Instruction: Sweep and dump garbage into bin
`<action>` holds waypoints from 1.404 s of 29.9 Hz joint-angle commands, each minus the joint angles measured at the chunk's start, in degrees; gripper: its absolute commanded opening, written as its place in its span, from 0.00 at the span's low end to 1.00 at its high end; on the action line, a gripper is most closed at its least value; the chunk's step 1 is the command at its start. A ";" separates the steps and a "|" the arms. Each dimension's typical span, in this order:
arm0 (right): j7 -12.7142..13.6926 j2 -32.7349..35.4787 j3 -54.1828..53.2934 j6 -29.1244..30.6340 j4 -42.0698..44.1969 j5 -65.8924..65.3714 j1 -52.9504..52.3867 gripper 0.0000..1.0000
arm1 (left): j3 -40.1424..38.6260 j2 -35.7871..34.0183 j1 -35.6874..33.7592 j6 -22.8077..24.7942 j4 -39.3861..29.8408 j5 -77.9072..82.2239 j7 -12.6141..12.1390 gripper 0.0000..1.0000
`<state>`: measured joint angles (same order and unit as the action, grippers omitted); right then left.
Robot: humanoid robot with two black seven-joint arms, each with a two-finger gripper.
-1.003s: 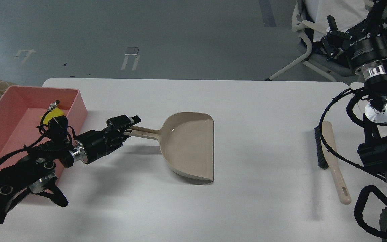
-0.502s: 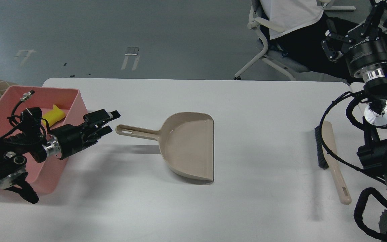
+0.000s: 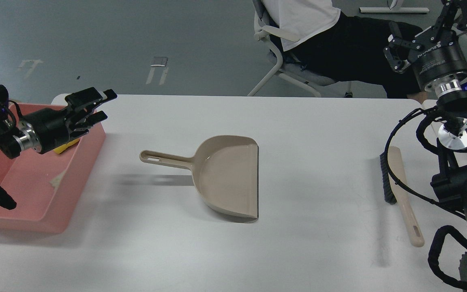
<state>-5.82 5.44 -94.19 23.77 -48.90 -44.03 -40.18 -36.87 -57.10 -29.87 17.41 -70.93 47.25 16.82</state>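
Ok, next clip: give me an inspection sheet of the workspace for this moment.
Surface: white table, no scraps seen on it.
Job's things: pink bin at the table's left end holds the yellow sponge piece and the beige wedge.
Clutter: beige dustpan at centre, looks empty; brush lying flat at right.
Grippers: left gripper open, empty, above the bin's far corner; right gripper raised off the table, holding nothing, fingers unclear.
Cables: black cables looped along the right arm.
Surroundings: grey floor; seated person behind the table.
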 commanded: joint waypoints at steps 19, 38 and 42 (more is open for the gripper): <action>0.28 -0.87 3.04 -5.05 6.17 -0.09 -8.42 1.00 | -14.72 23.51 -9.68 -1.50 20.82 -20.88 -2.06 0.94; 0.63 -4.56 6.03 -5.05 16.20 2.63 -11.77 1.00 | -16.66 39.34 -18.56 -6.60 34.89 -21.23 -1.88 0.94; 0.72 -4.30 6.03 -4.70 15.85 2.63 -11.77 1.00 | -16.74 39.78 -18.73 -6.16 34.89 -21.23 -1.88 0.94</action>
<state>-5.17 0.90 -88.16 18.78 -32.67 -41.42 -52.02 -53.49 -17.63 -48.50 10.94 -36.05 26.02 14.90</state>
